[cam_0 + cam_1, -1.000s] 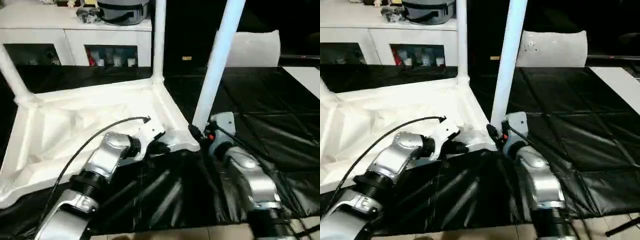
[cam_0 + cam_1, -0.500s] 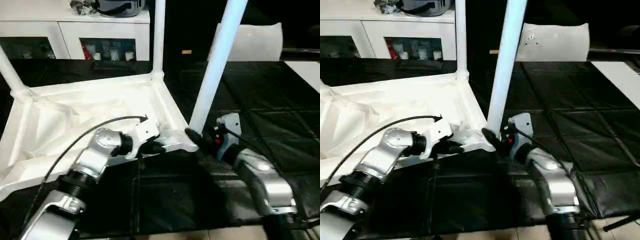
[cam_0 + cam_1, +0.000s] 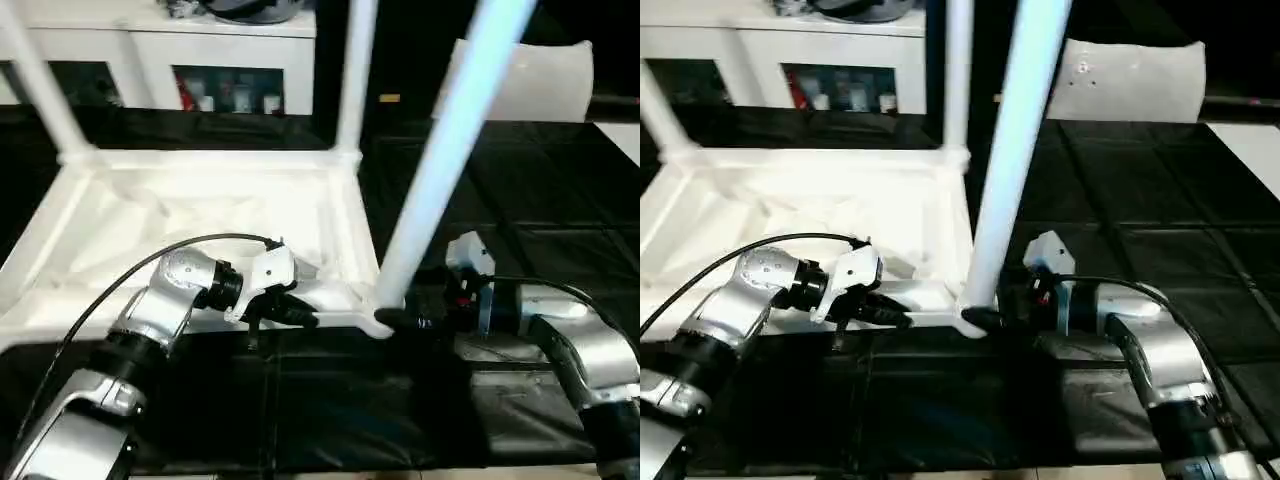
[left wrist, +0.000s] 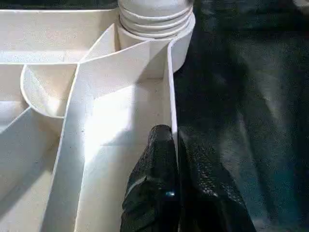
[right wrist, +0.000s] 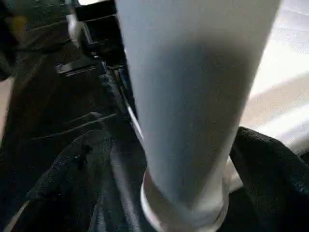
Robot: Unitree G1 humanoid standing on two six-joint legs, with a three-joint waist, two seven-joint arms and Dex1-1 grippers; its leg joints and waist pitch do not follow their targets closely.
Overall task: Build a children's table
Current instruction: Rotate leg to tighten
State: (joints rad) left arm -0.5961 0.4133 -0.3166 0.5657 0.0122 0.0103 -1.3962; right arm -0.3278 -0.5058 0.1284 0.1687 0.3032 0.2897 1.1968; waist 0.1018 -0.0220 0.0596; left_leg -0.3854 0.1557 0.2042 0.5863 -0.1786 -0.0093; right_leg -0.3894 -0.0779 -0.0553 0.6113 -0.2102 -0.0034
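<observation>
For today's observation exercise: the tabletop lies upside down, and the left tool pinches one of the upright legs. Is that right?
Not quite. The left tool pinches the tabletop rim, not a leg, as the left wrist view shows. The tabletop does lie upside down.

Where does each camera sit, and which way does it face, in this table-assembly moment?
Left and right eye views: on the head, looking forward and down over both silver forearms at the upturned tabletop.
Left wrist view: along the left gripper, jaws pinching the tabletop's rim below a seated leg.
Right wrist view: along the right gripper, jaws standing either side of the near leg.
Shared: the near leg in its corner socket shows in head and right wrist views.
</observation>
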